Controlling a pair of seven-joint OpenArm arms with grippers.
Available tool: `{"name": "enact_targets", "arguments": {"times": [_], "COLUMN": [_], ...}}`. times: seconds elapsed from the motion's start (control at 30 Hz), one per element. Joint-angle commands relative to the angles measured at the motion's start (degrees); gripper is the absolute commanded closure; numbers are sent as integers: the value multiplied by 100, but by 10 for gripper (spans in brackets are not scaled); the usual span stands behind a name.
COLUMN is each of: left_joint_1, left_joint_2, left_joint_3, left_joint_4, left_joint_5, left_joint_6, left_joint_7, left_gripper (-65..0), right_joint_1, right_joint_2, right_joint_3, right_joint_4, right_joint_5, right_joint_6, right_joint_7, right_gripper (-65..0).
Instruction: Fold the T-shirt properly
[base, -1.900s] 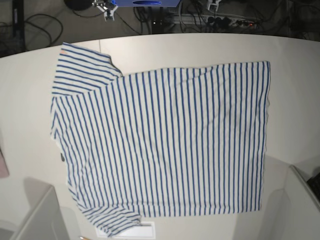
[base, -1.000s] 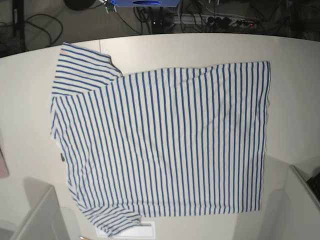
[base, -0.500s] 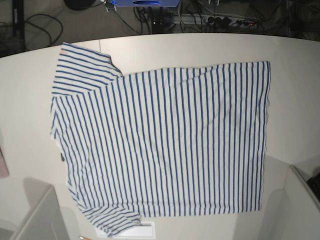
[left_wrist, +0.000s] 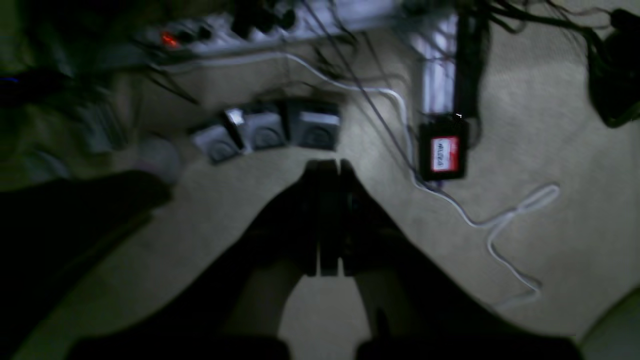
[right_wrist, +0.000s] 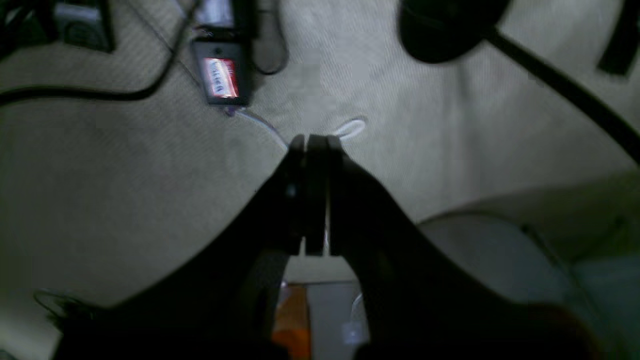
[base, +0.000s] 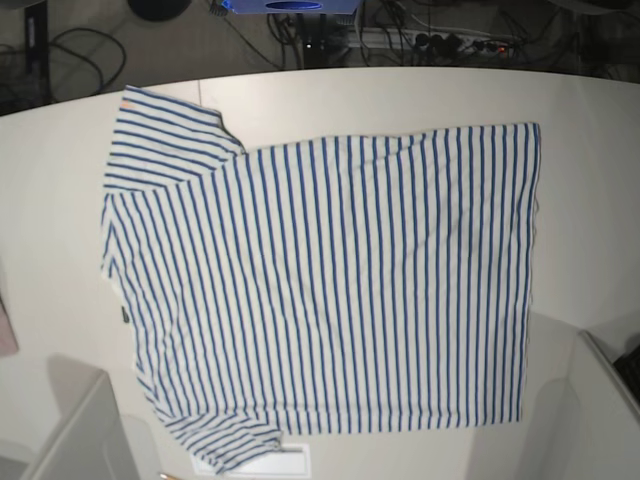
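Observation:
The T-shirt (base: 330, 285), white with thin blue stripes, lies spread flat on the pale table (base: 50, 200) in the base view, neck and sleeves to the left, hem to the right. Neither gripper shows in the base view. In the left wrist view my left gripper (left_wrist: 327, 172) is shut with nothing in it, above carpeted floor. In the right wrist view my right gripper (right_wrist: 312, 145) is shut with nothing in it, also above the floor. The shirt does not show in either wrist view.
Grey panels stand at the table's near corners, left (base: 75, 440) and right (base: 600, 410). A white slip (base: 270, 462) lies under the shirt's near sleeve. Cables and a power strip (base: 440, 42) lie on the floor beyond the table.
The shirt has not moved. The small bright arm parts seen at the top edge beyond the table have gone out of the base view.

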Motion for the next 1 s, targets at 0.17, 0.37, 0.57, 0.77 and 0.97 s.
{"name": "enact_targets", "arguments": {"times": [0.17,0.37,0.57,0.77,0.97], "left_joint_1": [1384,2439,3011,3055,2853], "left_joint_2": [-66,-39,-4,5,-303], "left_joint_3": [-610,-1700,-2113,-2087,-1964], "left_joint_4": [1912,3986,5411,6518,6826], "left_joint_5": [-6,3,3,12,3], "left_joint_6": [3,3,12,12,-5], "left_joint_7": [-19,-10,-10,-1,60], "left_gripper": [0,0,0,0,0], "right_joint_1": [-873,-1357,-1454,-988,349], "right_joint_2": [-1,-247,-361,-485,-792], "right_joint_3": [481,1035,1474,1738,2503], "right_joint_4": [1936,4099,5989,7598,7826], "right_joint_5": [-8,-8,-8,-8,0], "right_joint_6": [-1,-1,-1,316,1889], "right_joint_7": [-533,-1518,-2529,-3399,-4674], "right_gripper": [0,0,0,0,0]}}
